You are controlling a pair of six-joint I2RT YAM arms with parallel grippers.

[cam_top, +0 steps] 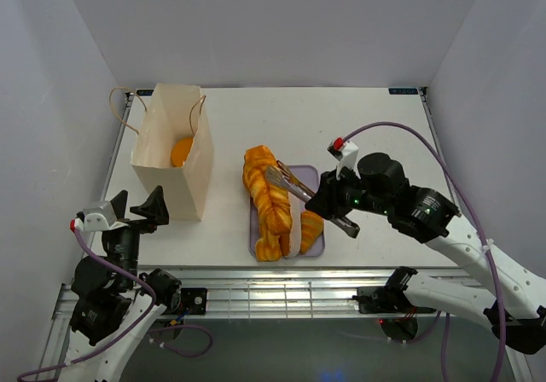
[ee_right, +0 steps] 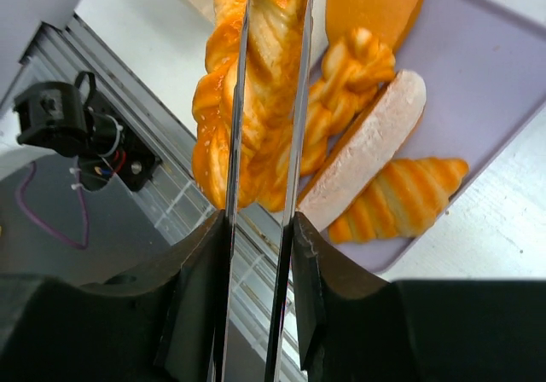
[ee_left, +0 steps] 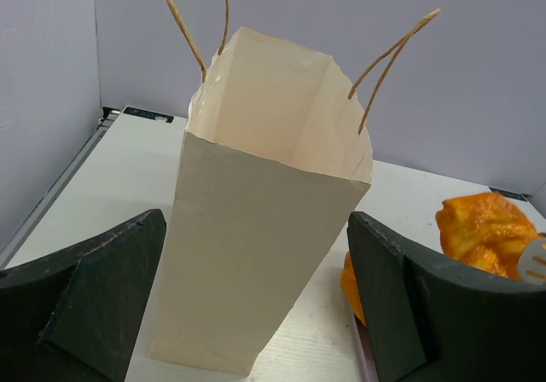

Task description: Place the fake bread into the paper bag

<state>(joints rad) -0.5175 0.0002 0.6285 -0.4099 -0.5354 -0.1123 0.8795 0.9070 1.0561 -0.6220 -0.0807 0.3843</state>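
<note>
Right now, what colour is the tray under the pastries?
Lilac tray, clearest in right wrist view.

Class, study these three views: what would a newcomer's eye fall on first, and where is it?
The glossy orange bread heaped on the lilac tray at mid-table stands out first. The right gripper grips metal tongs that straddle a braided loaf. On the left stands a tall cream bag, with one bun inside.

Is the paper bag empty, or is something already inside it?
Not empty. The top view looks down into the open paper bag and shows one orange bun lying at its bottom.
</note>
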